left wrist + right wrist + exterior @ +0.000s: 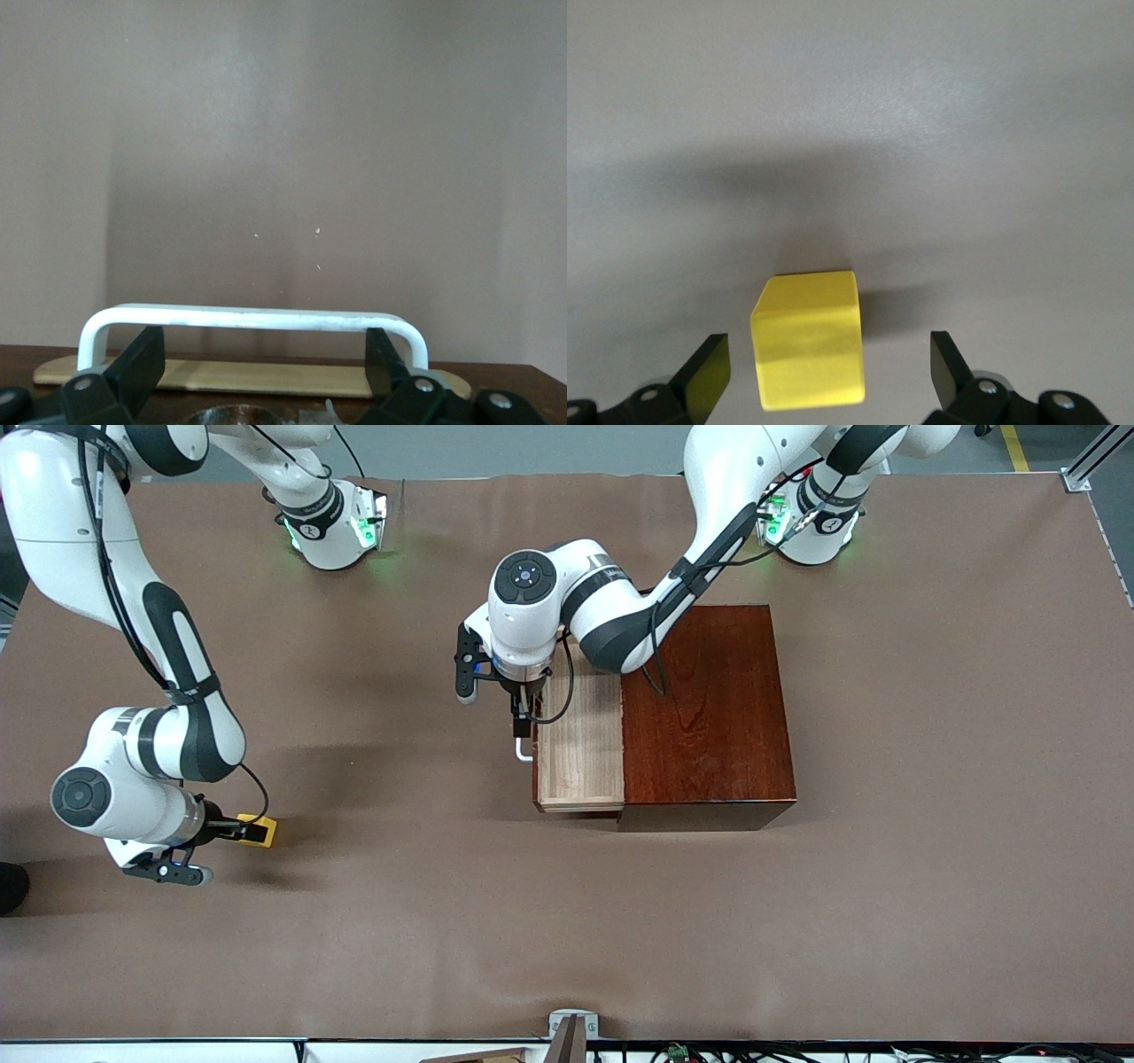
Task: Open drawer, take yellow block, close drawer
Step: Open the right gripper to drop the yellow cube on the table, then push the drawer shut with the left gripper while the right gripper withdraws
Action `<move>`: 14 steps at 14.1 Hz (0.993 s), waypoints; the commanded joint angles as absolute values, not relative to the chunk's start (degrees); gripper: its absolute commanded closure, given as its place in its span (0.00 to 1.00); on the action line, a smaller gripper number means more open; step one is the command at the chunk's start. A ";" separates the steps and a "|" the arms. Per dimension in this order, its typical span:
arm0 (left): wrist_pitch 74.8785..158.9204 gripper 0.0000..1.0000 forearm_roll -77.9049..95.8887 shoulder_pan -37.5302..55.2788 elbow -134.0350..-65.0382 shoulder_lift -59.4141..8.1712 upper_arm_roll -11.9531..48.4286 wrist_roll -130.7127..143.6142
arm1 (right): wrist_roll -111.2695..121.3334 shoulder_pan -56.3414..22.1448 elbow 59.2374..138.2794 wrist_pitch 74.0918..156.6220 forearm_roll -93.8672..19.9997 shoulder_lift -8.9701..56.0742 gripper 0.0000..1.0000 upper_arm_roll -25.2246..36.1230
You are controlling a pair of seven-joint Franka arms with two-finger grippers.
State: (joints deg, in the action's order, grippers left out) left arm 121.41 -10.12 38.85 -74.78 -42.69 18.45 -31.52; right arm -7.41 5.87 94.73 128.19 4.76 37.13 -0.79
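Yellow block (808, 341) wholly in frame

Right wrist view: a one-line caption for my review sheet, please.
Open right pincer with the yellow block on the brown table cover between its fingers, neither finger touching it.

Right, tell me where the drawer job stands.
Done: the drawer is pulled out and the yellow block is out of it, sitting on the table between the open fingers of the right gripper. In hand: the left gripper sits open at the white handle. Left: push the drawer shut.
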 commanded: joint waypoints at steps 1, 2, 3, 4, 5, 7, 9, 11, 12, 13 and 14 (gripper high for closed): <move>118.39 0.00 -10.02 38.67 -73.56 -42.54 18.46 -33.74 | -7.12 6.86 95.36 124.12 5.54 33.41 0.00 -2.20; 117.78 0.00 -10.02 38.67 -73.56 -42.54 18.46 -34.97 | -7.12 6.59 95.36 122.71 5.45 32.18 0.00 -2.20; 116.90 0.00 -10.11 38.76 -73.65 -42.54 18.46 -35.85 | -7.21 6.50 95.36 120.96 5.45 30.60 0.00 -2.37; 115.85 0.00 -10.11 38.76 -73.65 -42.54 18.37 -36.21 | -7.12 6.50 95.27 119.20 5.36 29.11 0.00 -2.46; 114.53 0.00 -10.46 38.67 -73.57 -42.28 18.37 -36.38 | -7.21 6.33 95.36 117.61 5.19 27.70 0.00 -2.63; 112.25 0.00 -12.12 38.58 -73.56 -41.57 18.37 -37.09 | -7.21 6.15 95.27 113.92 5.01 24.80 0.00 -2.99; 109.96 0.00 -12.22 38.32 -73.56 -41.05 18.28 -37.35 | -7.21 6.07 95.27 110.76 4.40 21.55 0.00 -3.51; 108.03 0.00 -12.30 37.62 -73.56 -40.78 17.84 -38.49 | -7.21 6.15 95.27 107.07 1.69 18.12 0.00 -3.87; 107.67 0.00 -12.30 37.10 -73.56 -40.78 17.23 -38.93 | -7.21 5.98 95.27 104.61 -1.29 16.63 0.00 -3.87; 107.06 0.00 -12.30 36.57 -73.56 -40.78 16.97 -39.20 | -7.12 5.80 95.10 102.76 -2.71 15.48 0.00 -3.87; 106.44 0.00 -12.30 35.95 -73.56 -40.69 16.88 -40.07 | -7.12 5.71 94.92 101.53 -2.81 14.25 0.00 -3.87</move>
State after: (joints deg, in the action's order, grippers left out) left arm 108.95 -10.91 37.62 -72.52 -42.40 17.51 -37.31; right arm -7.41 5.65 93.87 103.75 -0.99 17.50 -3.61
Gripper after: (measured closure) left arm 0.000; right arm 0.000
